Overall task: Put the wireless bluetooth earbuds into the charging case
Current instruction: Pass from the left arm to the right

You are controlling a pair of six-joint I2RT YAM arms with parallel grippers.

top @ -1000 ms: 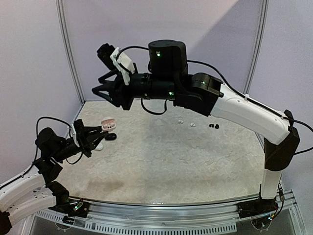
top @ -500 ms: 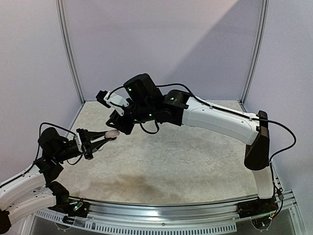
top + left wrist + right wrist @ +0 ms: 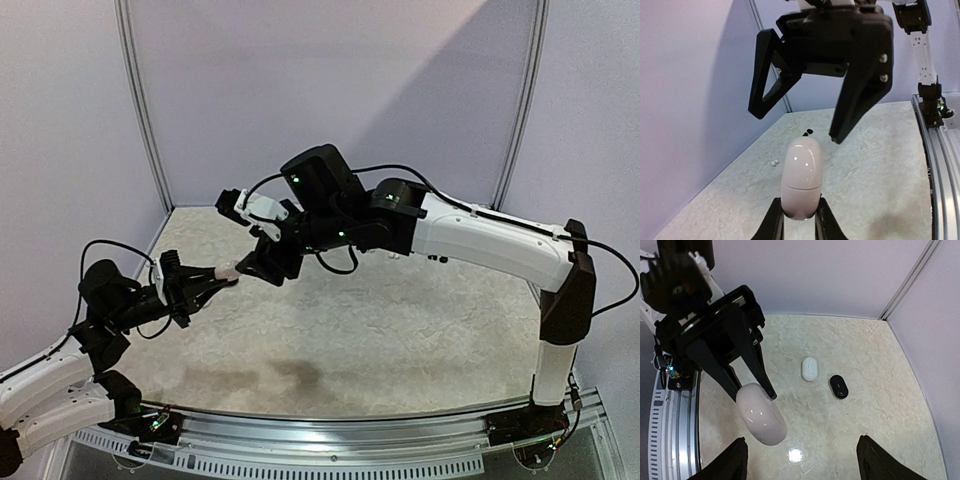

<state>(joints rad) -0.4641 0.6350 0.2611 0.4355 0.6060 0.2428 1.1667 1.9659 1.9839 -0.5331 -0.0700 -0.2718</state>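
My left gripper (image 3: 215, 274) is shut on a pale pink pebble-like charging case (image 3: 229, 271) and holds it above the table with its lid closed. In the left wrist view the case (image 3: 801, 172) stands up between my fingers (image 3: 775, 222). My right gripper (image 3: 258, 266) is open and hangs close over the case, its jaws spread wide (image 3: 796, 125). In the right wrist view the case (image 3: 761, 413) lies between my right fingertips (image 3: 735, 460), untouched by them. Two white earbuds (image 3: 774, 163) and two black earbuds (image 3: 807, 132) lie on the table far behind. They are partly hidden in the top view.
A white case (image 3: 809, 369) and a black case (image 3: 838, 386) lie side by side on the table below the grippers. Lilac walls close off the left and back. A metal rail (image 3: 935, 150) runs along the near edge.
My right arm has swung down and toward the left gripper, bringing its open jaws over the pink case. My left gripper has held the case almost still.
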